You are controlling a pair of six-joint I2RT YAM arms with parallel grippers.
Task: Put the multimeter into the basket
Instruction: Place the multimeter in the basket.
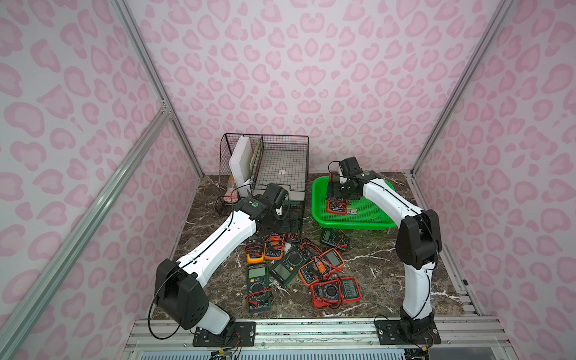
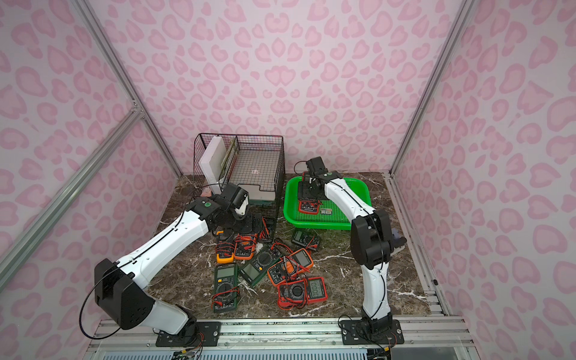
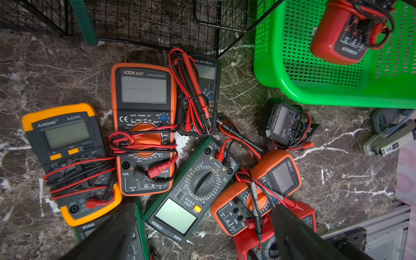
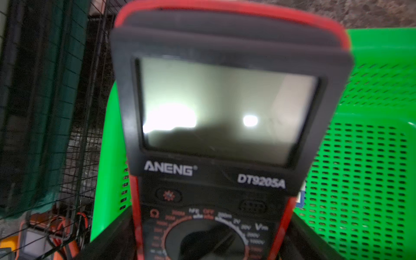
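The right fingers [image 4: 315, 240] are clamped on the two long sides of the red multimeter [image 1: 337, 208], display end pointing up towards the wrist. It hangs inside the outline of the basket [image 1: 316, 202], which sits towards the far right corner of the tabletop [image 1: 389, 268]. The meter is close to the basket wall that faces the wire organizer [image 1: 282, 162]. Whether its lower end already touches the perforated floor is hard to tell, though the left wrist view suggests it is a little above it.

The left fingers [image 3: 108, 234] are spread wide and empty, hovering over the loose meters [image 1: 257, 280] piled mid-tabletop.

The placement looks nearly done; only the release is left, and that is where trouble could come:
- The test leads [image 3: 371, 27] bundled round the meter could catch on a finger as it opens, dragging the meter back up or out.
- Let go from a height while tilted, it could land hard or tip against the near wall and hang on the rim.
- The right arm sits close to the organizer, so a careless retreat could clip the wire.
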